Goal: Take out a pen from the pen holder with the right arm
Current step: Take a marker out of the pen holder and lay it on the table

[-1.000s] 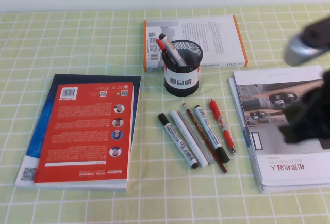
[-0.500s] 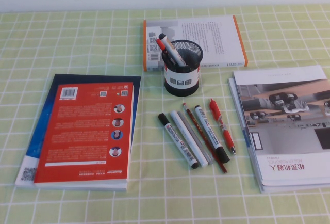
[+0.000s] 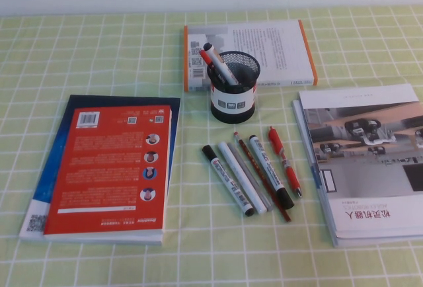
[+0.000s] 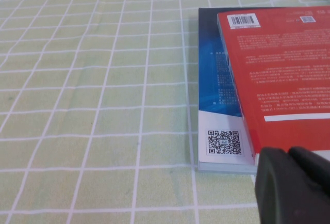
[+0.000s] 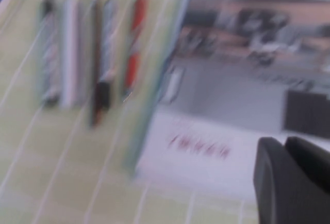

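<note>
Pen holder: The black mesh pen holder [image 3: 234, 95] stands upright near the middle of the table. It is just in front of the white book [image 3: 264, 52] with orange edges.
Pens inside: A white marker [image 3: 220, 65] and a red-tipped pen [image 3: 205, 55] stick out of the pen holder. Both lean toward the robot's left.
Pens on the table: Six loose pens [image 3: 254, 178] lie side by side in a row, near the pen holder on the robot's side of it. The row sits between the red book [image 3: 112, 171] and the magazines [image 3: 370, 161].
Right gripper: The right gripper [image 5: 284, 144] hangs over the magazines on the robot's right, near the row of loose pens. Its jaws are pressed together and hold nothing.
Left gripper: The left gripper [image 4: 289, 154] hangs by the corner of the book pile on the robot's left. Its jaws are pressed together and hold nothing.
Book pile: The red book lies flat on top of a blue book [image 3: 56, 168], which peeks out at one side.
Table: A green checked cloth [image 3: 99, 55] covers it.
</note>
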`<state>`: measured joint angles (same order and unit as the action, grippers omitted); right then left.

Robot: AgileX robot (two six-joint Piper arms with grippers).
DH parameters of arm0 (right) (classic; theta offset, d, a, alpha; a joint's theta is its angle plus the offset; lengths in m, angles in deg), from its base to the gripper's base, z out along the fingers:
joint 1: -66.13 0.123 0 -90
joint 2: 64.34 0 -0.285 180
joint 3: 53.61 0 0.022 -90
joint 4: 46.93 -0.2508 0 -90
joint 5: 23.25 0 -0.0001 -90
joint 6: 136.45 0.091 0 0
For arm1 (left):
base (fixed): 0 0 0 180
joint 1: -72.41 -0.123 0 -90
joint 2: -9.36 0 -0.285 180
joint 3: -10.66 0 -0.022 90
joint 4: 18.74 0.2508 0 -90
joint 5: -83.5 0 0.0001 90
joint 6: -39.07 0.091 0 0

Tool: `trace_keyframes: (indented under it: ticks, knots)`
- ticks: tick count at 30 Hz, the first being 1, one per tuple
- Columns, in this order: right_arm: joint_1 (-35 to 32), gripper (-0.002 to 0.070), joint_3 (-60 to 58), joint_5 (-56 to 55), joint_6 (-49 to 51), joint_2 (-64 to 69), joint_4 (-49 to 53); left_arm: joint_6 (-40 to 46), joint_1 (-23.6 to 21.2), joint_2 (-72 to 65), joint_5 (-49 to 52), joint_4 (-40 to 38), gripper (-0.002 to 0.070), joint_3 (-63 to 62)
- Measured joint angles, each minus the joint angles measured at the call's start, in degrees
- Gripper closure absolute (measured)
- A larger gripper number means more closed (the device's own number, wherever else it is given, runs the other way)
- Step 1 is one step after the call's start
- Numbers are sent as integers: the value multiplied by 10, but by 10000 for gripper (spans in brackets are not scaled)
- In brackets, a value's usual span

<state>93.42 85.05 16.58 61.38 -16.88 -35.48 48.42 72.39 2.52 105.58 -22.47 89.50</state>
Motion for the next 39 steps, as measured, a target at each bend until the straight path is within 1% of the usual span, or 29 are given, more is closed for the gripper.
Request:
trace_keyframes:
  ticks: [2,5,7,10,13,22,33,34,36,38,39]
  knots:
    - [-71,688,-80,-112,0,-35,2,0,0,0,0,0,680,0]
    - [-146,688,-176,-220,0,-87,15,0,0,0,0,0,680,0]
    - [-183,689,-238,-283,0,-135,22,0,0,0,0,0,680,0]
    - [-225,689,-319,-332,0,-208,27,0,0,0,0,0,680,0]
    - [-251,689,-358,-342,0,-269,28,0,0,0,0,0,680,0]
    - [-261,688,-368,-294,0,-392,28,0,0,0,0,0,680,0]
    - [-261,689,-370,-275,0,-401,18,0,0,0,0,0,680,0]
    - [-261,689,-370,-276,-10,-401,10,0,0,0,0,0,680,0]
    - [-261,689,-371,-276,-61,-401,-44,0,0,0,0,0,680,0]
    - [-261,689,-373,-271,-159,-401,-130,0,0,0,0,0,680,0]
    - [-261,688,-374,-266,-201,-401,-154,0,0,0,0,0,680,0]
